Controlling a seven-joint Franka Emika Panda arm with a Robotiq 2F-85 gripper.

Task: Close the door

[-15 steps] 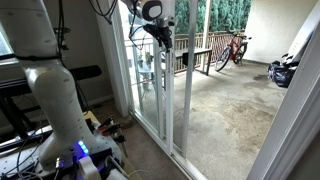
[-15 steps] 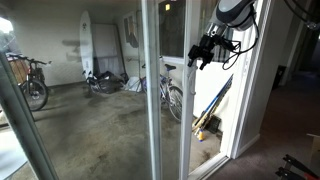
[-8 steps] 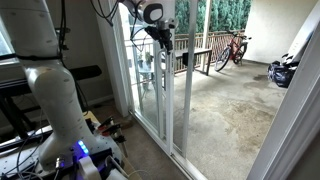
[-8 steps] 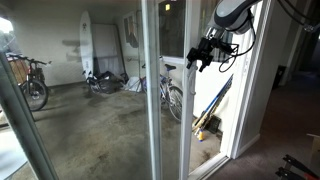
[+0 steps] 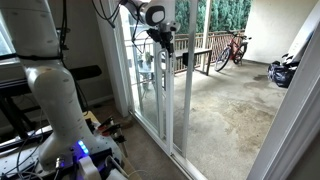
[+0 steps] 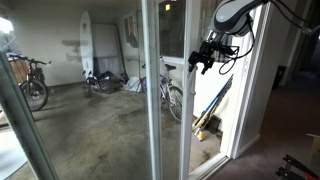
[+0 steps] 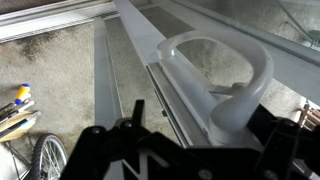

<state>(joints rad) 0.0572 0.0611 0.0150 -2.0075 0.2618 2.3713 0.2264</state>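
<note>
- Drifted a touch lower since half a second ago, going by the jaws in an exterior view, close by the upright white edge of the door (image 6: 188,130); otherwise looks unchanged.
- Same exterior view: finds the door partway along its track, with a gap between its edge and the wide white jamb (image 6: 246,90); shows a bicycle (image 6: 174,98) through the glass and a surfboard (image 6: 87,45) leaning at the far wall.
- In an exterior view: puts the jaws high up against the door (image 5: 166,110) frame, with the bulky white arm (image 5: 50,80) at the left and bare patio floor (image 5: 225,110) beyond the opening to the right.
- Wrist view: looks along the door (image 7: 150,45) frame onto a white loop handle (image 7: 215,75), with the dark jaws across the bottom edge, just beside the handle; released, but cannot tell whether touching the handle.
</note>
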